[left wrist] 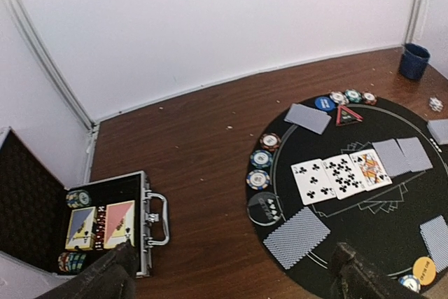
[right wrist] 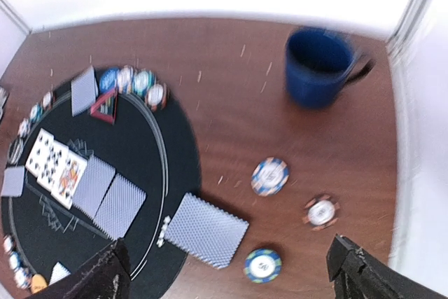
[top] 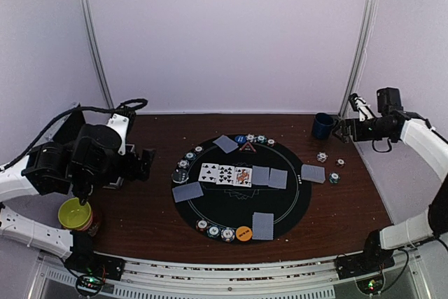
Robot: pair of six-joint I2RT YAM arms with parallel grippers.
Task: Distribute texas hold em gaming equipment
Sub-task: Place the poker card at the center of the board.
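Tabletop (top: 364, 194), three face-up cards (top: 225, 174), left end effector (left wrist: 231, 264) and right end effector (right wrist: 227, 260) open

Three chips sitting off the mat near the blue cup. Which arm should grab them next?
Likely right. The right end effector, open, hovers over that side, the three poker chips in its wrist view beside the blue cup. The left end effector sits across the mat, by the case.

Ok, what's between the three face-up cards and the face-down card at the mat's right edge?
Two face-down cards, side by side on the black mat; the top view shows it best.
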